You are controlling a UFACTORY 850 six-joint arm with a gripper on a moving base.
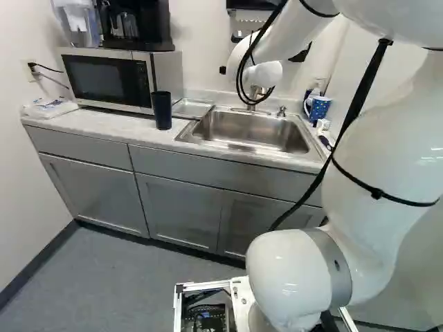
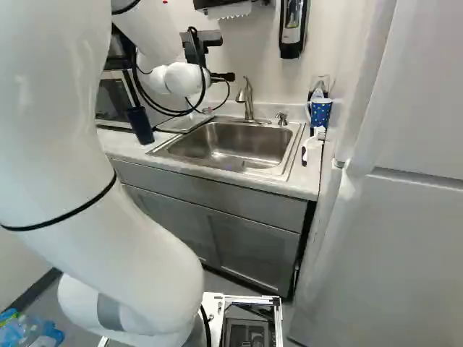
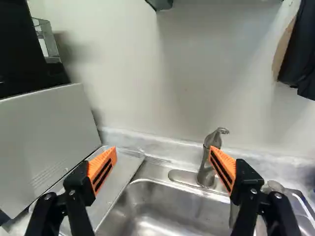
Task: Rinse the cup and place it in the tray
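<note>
With twelve o'clock pointing at the wall, the white arm [image 1: 377, 149] is reaching out over the stainless-steel sink [image 1: 201, 142]. Its gripper [image 2: 226, 76] is facing the wall, the two orange-padded fingers standing spread wide, and the faucet [image 3: 207, 157] is showing ahead of them at about one o'clock.

The dark tumbler [image 1: 161, 111] is standing upright on the countertop [image 1: 131, 124], well apart from the gripper, around nine o'clock from the sink. The shallow metal tray [image 1: 192, 108] is lying between that tumbler and the sink, and the microwave [image 1: 104, 77] is sitting at ten o'clock, carrying the black coffee maker [image 1: 137, 24].

Over at two o'clock from the sink, the blue dotted mug [image 2: 320, 113] is standing near the wall. The soap pump [image 2: 281, 118] is rising at one o'clock.
</note>
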